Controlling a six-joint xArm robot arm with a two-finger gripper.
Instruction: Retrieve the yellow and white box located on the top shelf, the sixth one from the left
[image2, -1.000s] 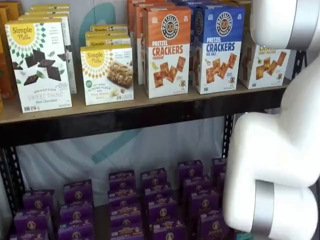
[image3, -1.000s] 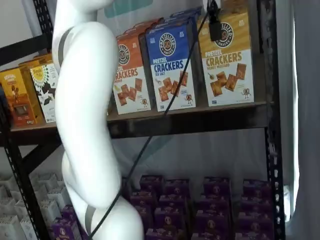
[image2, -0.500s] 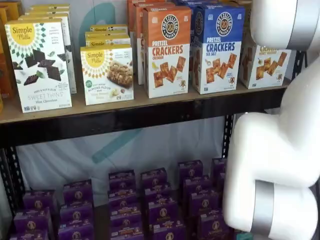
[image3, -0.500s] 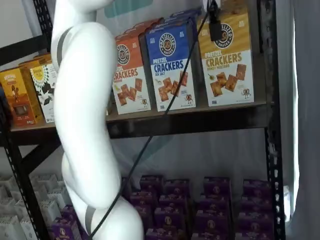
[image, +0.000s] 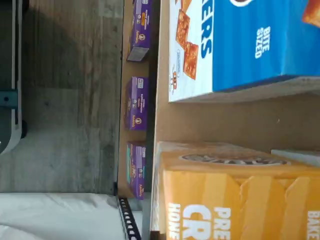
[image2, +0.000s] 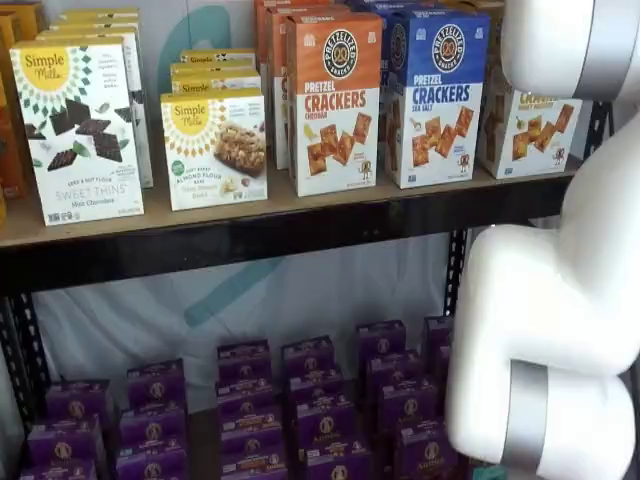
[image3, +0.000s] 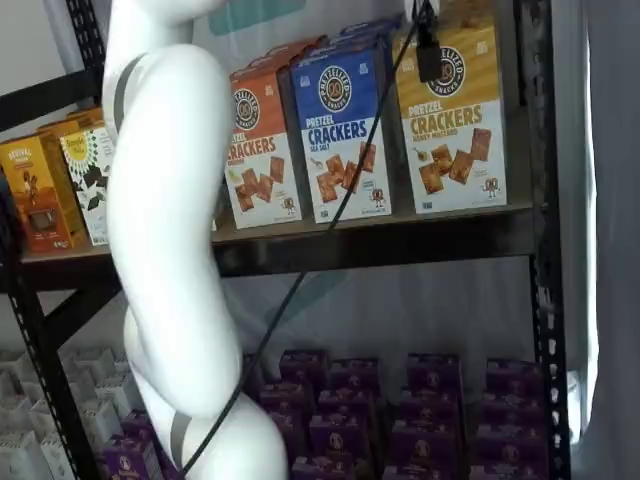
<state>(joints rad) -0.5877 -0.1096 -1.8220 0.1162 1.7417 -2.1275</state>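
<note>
The yellow and white pretzel crackers box (image3: 455, 120) stands upright at the right end of the top shelf, next to a blue box (image3: 338, 130). In a shelf view the arm hides part of it (image2: 530, 125). The wrist view shows its yellow top and front up close (image: 225, 200). Only a black finger of my gripper (image3: 429, 50) shows, hanging from the view's top edge with a cable beside it, in front of the box's upper left part. No gap between fingers shows, and I cannot tell if it touches the box.
An orange pretzel crackers box (image2: 335, 105) and Simple Mills boxes (image2: 213, 148) stand further left on the shelf board (image2: 250, 225). Several purple boxes (image2: 310, 400) fill the shelf below. The white arm (image3: 175, 250) stands between camera and shelves. A black upright (image3: 540, 240) borders the right end.
The arm has barely shifted. The boxes have not moved.
</note>
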